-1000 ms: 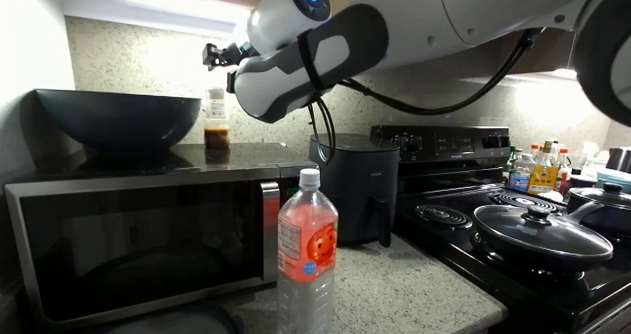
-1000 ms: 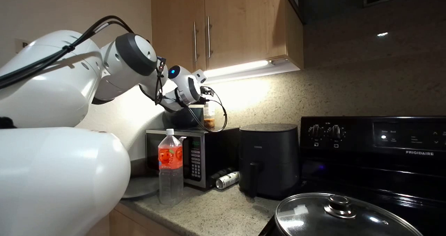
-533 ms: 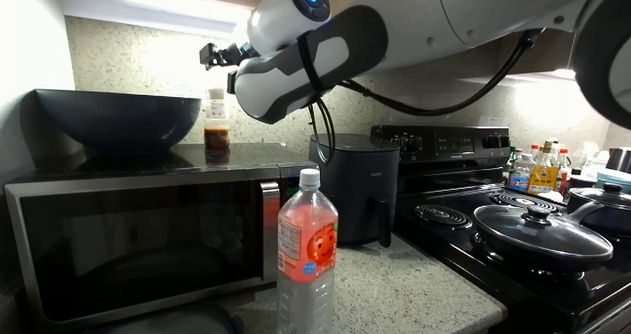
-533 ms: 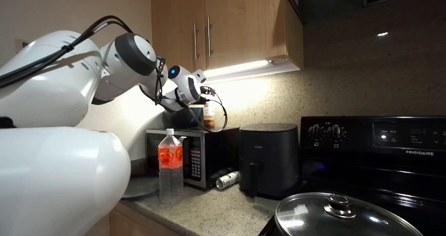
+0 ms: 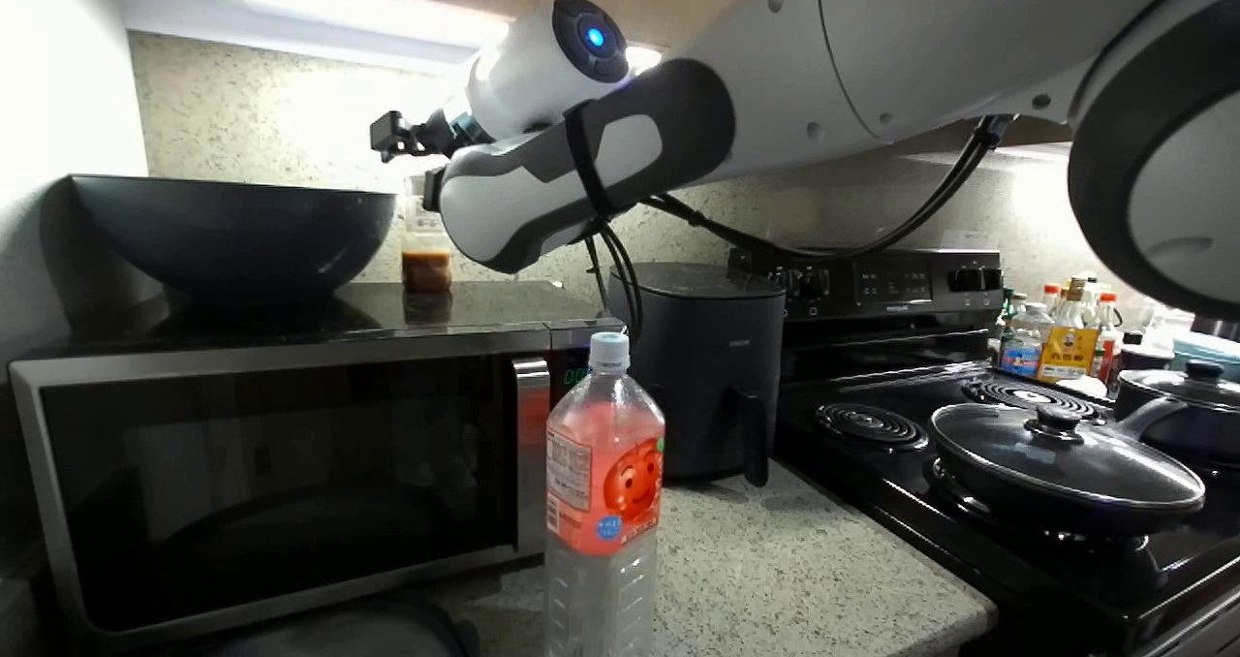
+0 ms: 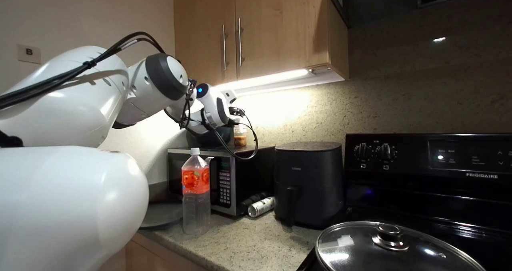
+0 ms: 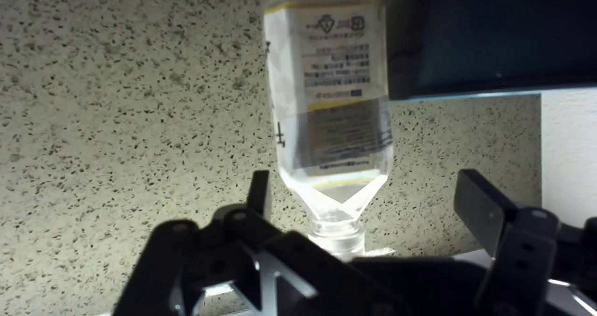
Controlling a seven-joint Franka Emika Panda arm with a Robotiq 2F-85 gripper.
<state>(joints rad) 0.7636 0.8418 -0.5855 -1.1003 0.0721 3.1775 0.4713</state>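
A clear bottle with a white label and brown contents in its bottom (image 5: 426, 271) stands upright on the microwave (image 5: 484, 308) in both exterior views. My gripper (image 5: 412, 165) is at the height of its upper part, with wide-parted jaws. In the wrist view, where the scene appears inverted, the bottle (image 7: 336, 97) has its neck toward the gap of the gripper (image 7: 366, 190). Both fingers (image 7: 478, 206) stand apart from it, with speckled wall visible on either side. The gripper's own body hides the neck's end. Beside the bottle sits a large dark bowl (image 5: 232, 235).
A tall plastic bottle with a red label (image 5: 605, 483) stands on the counter before the microwave. A black air fryer (image 6: 308, 183) is beside it, then the stove with a lidded pan (image 5: 1066, 463). Overhead hangs a wooden cabinet (image 6: 280, 27). A can (image 6: 261, 207) lies behind.
The jaws have spread slightly wider. My arm and gripper have come down and, in an exterior view, shifted left, lower beside the bottle with brown contents. That bottle and the bowl have not moved.
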